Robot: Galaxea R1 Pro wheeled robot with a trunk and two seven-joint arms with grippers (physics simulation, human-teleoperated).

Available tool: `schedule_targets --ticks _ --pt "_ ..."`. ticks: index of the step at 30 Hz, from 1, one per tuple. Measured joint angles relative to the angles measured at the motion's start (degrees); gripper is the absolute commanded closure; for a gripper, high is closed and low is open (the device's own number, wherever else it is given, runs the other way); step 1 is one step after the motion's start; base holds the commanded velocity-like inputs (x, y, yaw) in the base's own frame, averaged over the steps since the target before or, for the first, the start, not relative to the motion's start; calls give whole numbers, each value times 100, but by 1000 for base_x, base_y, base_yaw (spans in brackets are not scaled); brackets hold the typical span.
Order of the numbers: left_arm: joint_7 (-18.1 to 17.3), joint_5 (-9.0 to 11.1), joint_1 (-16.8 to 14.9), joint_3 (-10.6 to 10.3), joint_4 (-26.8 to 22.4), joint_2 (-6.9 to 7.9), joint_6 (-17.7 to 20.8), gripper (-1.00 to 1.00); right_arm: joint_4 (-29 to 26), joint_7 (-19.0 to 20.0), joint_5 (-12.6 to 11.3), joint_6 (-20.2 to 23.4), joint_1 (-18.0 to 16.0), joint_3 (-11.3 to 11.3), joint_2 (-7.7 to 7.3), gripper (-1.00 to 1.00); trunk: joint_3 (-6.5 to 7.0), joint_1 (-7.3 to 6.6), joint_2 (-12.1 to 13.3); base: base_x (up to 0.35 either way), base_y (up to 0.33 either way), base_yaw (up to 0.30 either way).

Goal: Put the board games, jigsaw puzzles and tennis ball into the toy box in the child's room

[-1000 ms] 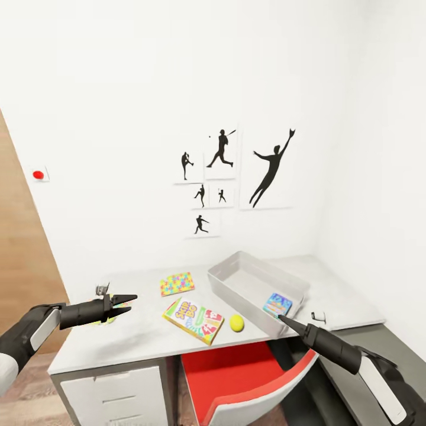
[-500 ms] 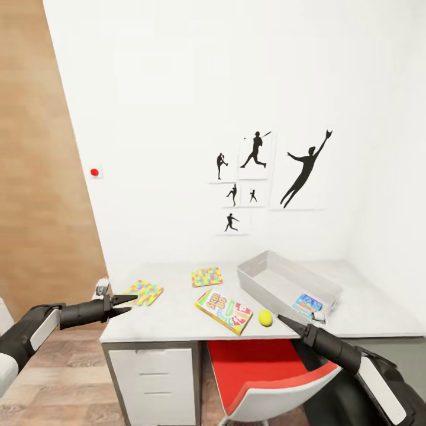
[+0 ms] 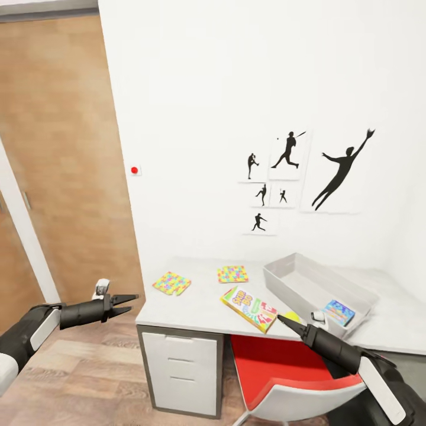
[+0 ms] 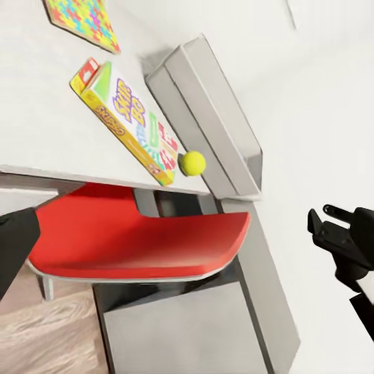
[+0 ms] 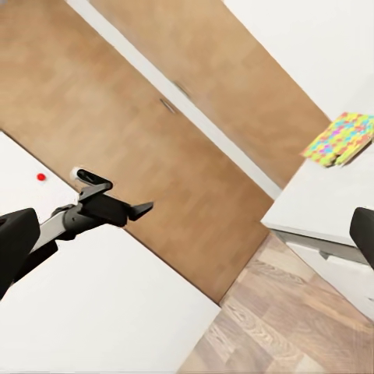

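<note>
Swung leftward since a second ago, the head camera now puts the long pale grey-white desk (image 3: 195,307) at lower right and a wooden door at the left, though nothing on it has shifted. At lower centre lies the thin green-and-red-edged board game box (image 3: 249,308), probably light, stiff and slippery, best pinched at an overhanging edge; right of it sits the shallow light-grey toy tray (image 3: 284,283) holding the blue game box (image 3: 339,312). Both the left gripper (image 3: 131,303) and right gripper (image 3: 281,320) are empty, the left's fingers parted, the right's parted too.
</note>
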Motion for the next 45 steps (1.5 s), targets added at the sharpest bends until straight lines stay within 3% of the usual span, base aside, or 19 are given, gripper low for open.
schedule_targets --ticks 31,45 --pt "14 3 0 4 2 0 14 -100 -9 -389 103 11 0 16 22 -100 0 0 0 -1 0 288" --pt "31 1 0 10 22 0 14 -100 -8 -590 191 18 0 15 204 -100 0 0 0 0 0 288"
